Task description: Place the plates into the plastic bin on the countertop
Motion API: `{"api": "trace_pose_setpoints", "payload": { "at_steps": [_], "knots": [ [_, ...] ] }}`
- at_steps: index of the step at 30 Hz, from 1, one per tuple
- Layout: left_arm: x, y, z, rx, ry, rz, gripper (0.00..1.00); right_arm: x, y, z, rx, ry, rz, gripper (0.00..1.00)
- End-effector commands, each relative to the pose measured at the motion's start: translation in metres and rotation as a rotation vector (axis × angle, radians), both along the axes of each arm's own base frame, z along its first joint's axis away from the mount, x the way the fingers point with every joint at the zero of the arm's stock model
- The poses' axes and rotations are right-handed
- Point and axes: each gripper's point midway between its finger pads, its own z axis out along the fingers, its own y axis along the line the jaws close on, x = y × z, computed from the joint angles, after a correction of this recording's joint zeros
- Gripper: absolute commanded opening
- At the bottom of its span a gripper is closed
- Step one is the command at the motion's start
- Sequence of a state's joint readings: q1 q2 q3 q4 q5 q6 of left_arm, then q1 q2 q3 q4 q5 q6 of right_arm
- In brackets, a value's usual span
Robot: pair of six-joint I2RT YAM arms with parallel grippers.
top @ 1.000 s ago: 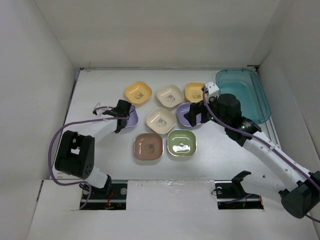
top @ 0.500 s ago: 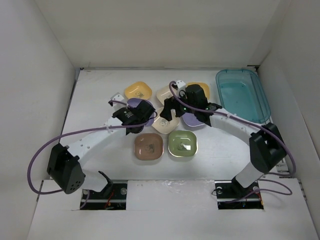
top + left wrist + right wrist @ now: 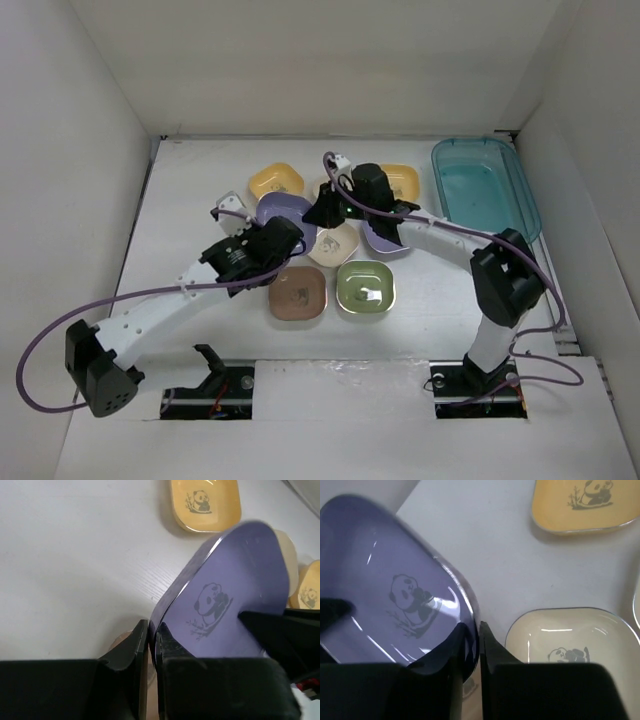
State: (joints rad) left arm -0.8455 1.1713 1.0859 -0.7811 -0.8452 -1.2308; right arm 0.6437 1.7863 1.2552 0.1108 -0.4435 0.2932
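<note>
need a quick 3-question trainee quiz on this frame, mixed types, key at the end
1. True or false: the bin already holds a plate.
2. Which plate is the left claw shut on? A green, B purple, C brown.
3. Short answer: what is the right claw pinching?

Key
1. False: no plate shows in it.
2. B: the purple plate, lifted and tilted.
3. The rim of that same purple plate, so both claws are on one plate.
</note>
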Motion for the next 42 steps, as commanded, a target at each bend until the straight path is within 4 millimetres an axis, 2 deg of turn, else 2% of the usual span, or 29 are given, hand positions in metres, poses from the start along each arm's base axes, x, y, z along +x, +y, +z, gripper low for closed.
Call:
{"api": "trace_pose_setpoints", "payload": {
  "at_steps": [1, 2, 4, 5, 6, 7, 9, 10, 12, 13, 14, 15, 16, 17, 19, 20, 21, 22, 24, 25, 28, 29, 31, 34, 35, 36, 38, 41, 42],
  "knots": [
    [0.016, -0.004, 0.034, -0.123, -0.196, 0.040, 0.00, -0.001, 0.008, 0.028, 0.057, -0.054, 0.014, 0.09],
    [0.017, -0.004, 0.034, -0.104, -0.202, 0.020, 0.00, 0.000, 0.006, 0.033, 0.062, -0.066, 0.004, 0.00],
    [0.020, -0.010, 0.040, -0.117, -0.218, -0.001, 0.17, 0.002, -0.006, 0.032, 0.060, -0.056, -0.028, 0.00],
    [0.023, -0.013, 0.039, -0.101, -0.210, -0.006, 0.65, 0.002, -0.014, 0.045, 0.081, -0.067, -0.045, 0.00],
    [0.026, -0.016, 0.046, -0.106, -0.215, -0.006, 0.93, 0.017, -0.033, 0.049, 0.081, -0.072, -0.115, 0.00],
    [0.025, -0.018, 0.044, -0.092, -0.190, -0.015, 1.00, 0.021, -0.047, 0.046, 0.077, -0.061, -0.157, 0.00],
    [0.030, -0.027, 0.042, -0.071, -0.156, -0.036, 1.00, 0.032, -0.082, 0.060, 0.093, -0.051, -0.261, 0.00],
    [0.029, -0.029, 0.037, -0.053, -0.130, -0.043, 1.00, 0.054, -0.120, 0.061, 0.079, -0.048, -0.394, 0.00],
    [0.029, -0.032, 0.021, -0.010, -0.072, -0.056, 1.00, 0.064, -0.168, 0.063, 0.077, -0.006, -0.560, 0.00],
    [0.028, -0.034, 0.013, -0.001, -0.043, -0.069, 1.00, 0.081, -0.213, 0.064, 0.079, -0.009, -0.700, 0.00],
    [0.026, -0.032, 0.008, 0.013, -0.024, -0.064, 1.00, 0.084, -0.236, 0.057, 0.079, 0.017, -0.776, 0.00],
    [0.020, -0.033, -0.007, 0.020, 0.018, -0.084, 1.00, 0.093, -0.276, 0.058, 0.107, 0.037, -0.890, 0.00],
    [0.016, -0.033, -0.017, 0.026, 0.045, -0.095, 1.00, 0.093, -0.276, 0.058, 0.118, 0.046, -0.896, 0.00],
    [0.014, -0.038, -0.022, 0.018, 0.048, -0.128, 1.00, 0.104, -0.313, 0.058, 0.125, 0.047, -0.988, 0.00],
    [0.005, -0.035, -0.030, 0.013, 0.063, -0.168, 1.00, 0.117, -0.348, 0.044, 0.097, 0.074, -1.085, 0.00],
    [-0.006, -0.030, -0.048, 0.026, 0.106, -0.183, 1.00, 0.122, -0.382, 0.040, 0.089, 0.090, -1.178, 0.00],
    [-0.008, -0.028, -0.051, 0.017, 0.097, -0.183, 1.00, 0.129, -0.398, 0.042, 0.089, 0.092, -1.209, 0.00],
    [-0.013, -0.024, -0.057, 0.014, 0.110, -0.191, 1.00, 0.134, -0.410, 0.025, 0.078, 0.129, -1.227, 0.00],
    [-0.022, -0.016, -0.065, 0.005, 0.111, -0.197, 1.00, 0.139, -0.439, 0.018, 0.097, 0.157, -1.275, 0.00],
    [-0.025, -0.017, -0.067, 0.000, 0.113, -0.216, 1.00, 0.140, -0.447, 0.003, 0.094, 0.191, -1.296, 0.00],
    [-0.031, -0.016, -0.074, -0.007, 0.123, -0.251, 1.00, 0.146, -0.475, 0.003, 0.106, 0.190, -1.380, 0.00],
    [-0.033, -0.016, -0.075, -0.014, 0.125, -0.257, 1.00, 0.150, -0.481, -0.008, 0.098, 0.210, -1.390, 0.00],
    [-0.034, -0.019, -0.082, -0.002, 0.134, -0.293, 1.00, 0.159, -0.489, -0.006, 0.111, 0.207, -1.404, 0.00],
    [-0.036, -0.019, -0.089, 0.004, 0.137, -0.312, 1.00, 0.163, -0.505, -0.024, 0.096, 0.234, -1.438, 0.03],
    [-0.034, -0.024, -0.087, -0.013, 0.125, -0.328, 1.00, 0.166, -0.513, -0.015, 0.103, 0.211, -1.455, 0.13],
    [-0.034, -0.024, -0.093, -0.003, 0.136, -0.328, 1.00, 0.166, -0.513, -0.027, 0.087, 0.247, -1.457, 0.21],
    [-0.034, -0.027, -0.102, 0.013, 0.157, -0.342, 1.00, 0.169, -0.515, -0.030, 0.070, 0.256, -1.452, 0.45],
    [-0.031, -0.030, -0.113, 0.033, 0.182, -0.340, 1.00, 0.169, -0.515, -0.029, 0.059, 0.255, -1.448, 0.60],
    [-0.030, -0.032, -0.114, 0.032, 0.181, -0.340, 1.00, 0.172, -0.511, -0.025, 0.054, 0.242, -1.435, 0.69]
  ]
}}
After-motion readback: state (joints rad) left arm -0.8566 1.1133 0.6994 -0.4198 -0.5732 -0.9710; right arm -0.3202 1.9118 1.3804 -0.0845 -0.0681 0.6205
